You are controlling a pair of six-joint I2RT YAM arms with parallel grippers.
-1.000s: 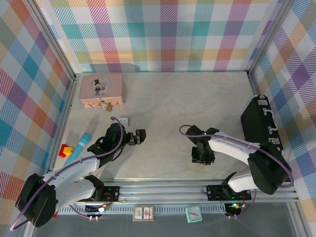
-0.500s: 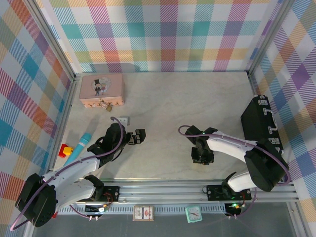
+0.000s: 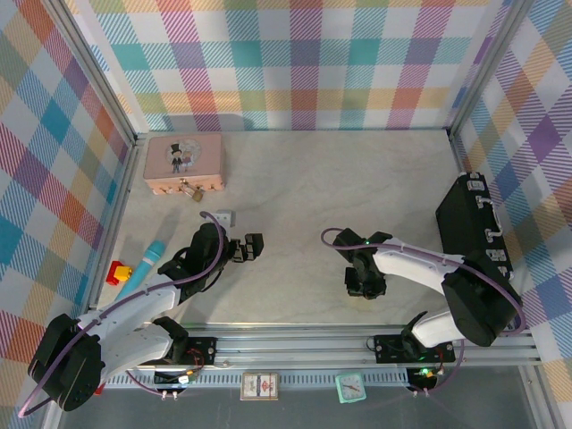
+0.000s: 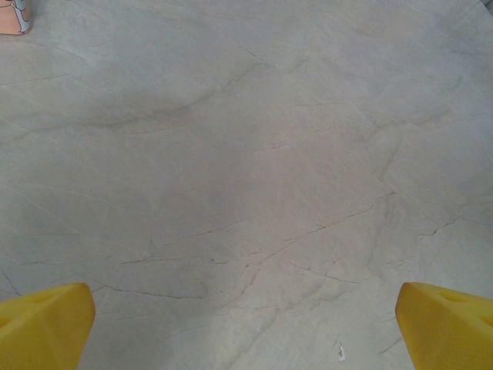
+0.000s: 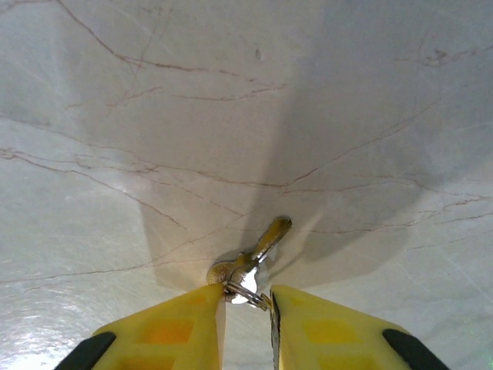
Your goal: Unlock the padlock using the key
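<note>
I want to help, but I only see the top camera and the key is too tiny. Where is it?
Observer: The key lies flat on the table, its head between the right gripper's fingertips.
Operator: Is it grabbed?
Observer: The jaws stand close around the head, but I can't tell if they pinch it.
Operator: Which way does it point?
Observer: Its blade points away from the gripper, slanting right in the wrist view.

Light is bright and even from overhead, leaving the bench (image 5: 115, 116) pale. Ahead of the right pincer (image 5: 246, 301) a broad soft shadow spreads up and rightward, glare sits left of it, and its yellow fingers (image 5: 169, 327) look slightly blurred.
</note>
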